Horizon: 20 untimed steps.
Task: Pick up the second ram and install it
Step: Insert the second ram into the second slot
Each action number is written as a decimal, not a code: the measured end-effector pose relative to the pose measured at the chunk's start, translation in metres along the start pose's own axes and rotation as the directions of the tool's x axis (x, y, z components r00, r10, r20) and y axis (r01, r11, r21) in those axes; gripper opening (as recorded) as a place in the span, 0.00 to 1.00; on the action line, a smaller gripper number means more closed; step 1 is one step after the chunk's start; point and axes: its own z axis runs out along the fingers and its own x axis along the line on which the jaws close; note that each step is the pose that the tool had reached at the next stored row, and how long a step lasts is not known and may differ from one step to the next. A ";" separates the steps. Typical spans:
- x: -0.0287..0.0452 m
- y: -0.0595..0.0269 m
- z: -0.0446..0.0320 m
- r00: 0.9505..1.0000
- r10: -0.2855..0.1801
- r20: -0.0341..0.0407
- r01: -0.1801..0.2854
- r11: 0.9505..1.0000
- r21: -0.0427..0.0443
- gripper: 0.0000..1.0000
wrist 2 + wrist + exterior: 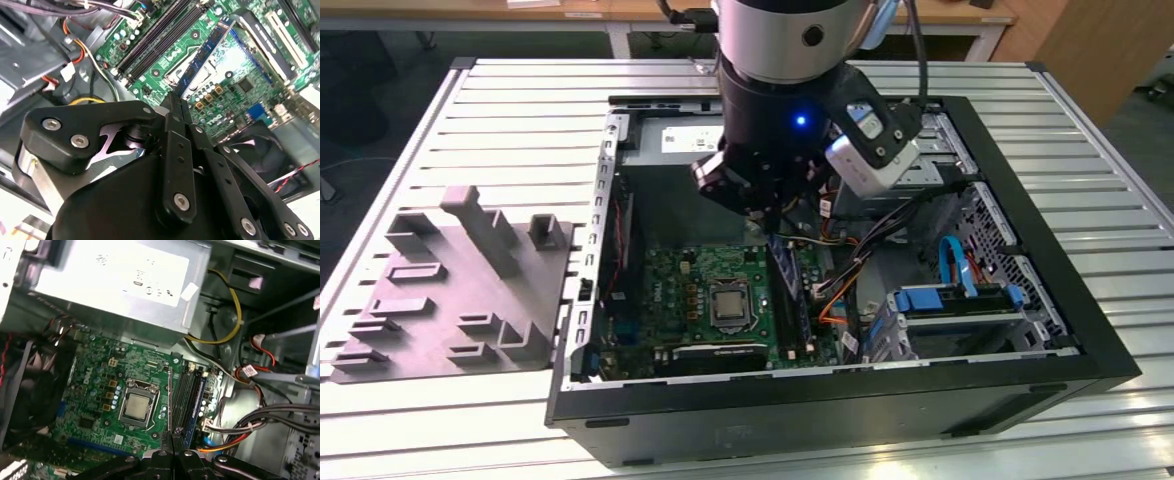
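Here the pincer (175, 102) clamps the second ram (205, 56), broadside in the second wrist view, edge-on in the first wrist view.

Just beside the fingers (178, 441) sits the CPU socket (136, 406) on the green motherboard (97, 371); the grey power supply (125, 285) lies beyond.

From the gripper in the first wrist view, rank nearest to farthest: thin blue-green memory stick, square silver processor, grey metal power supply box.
1. Memory stick, clamped in the gripper.
2. Processor, on the motherboard beside the stick.
3. Power supply box, past the motherboard's edge.
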 end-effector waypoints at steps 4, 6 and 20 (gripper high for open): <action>0.0000 0.0000 0.0007 0.997 0.073 0.003 -0.073 0.997 0.004 0.12; 0.0001 -0.0001 0.0012 0.994 0.110 0.004 -0.110 0.994 0.006 0.12; 0.0001 0.0000 0.0033 0.975 0.223 0.010 -0.223 0.975 0.009 0.12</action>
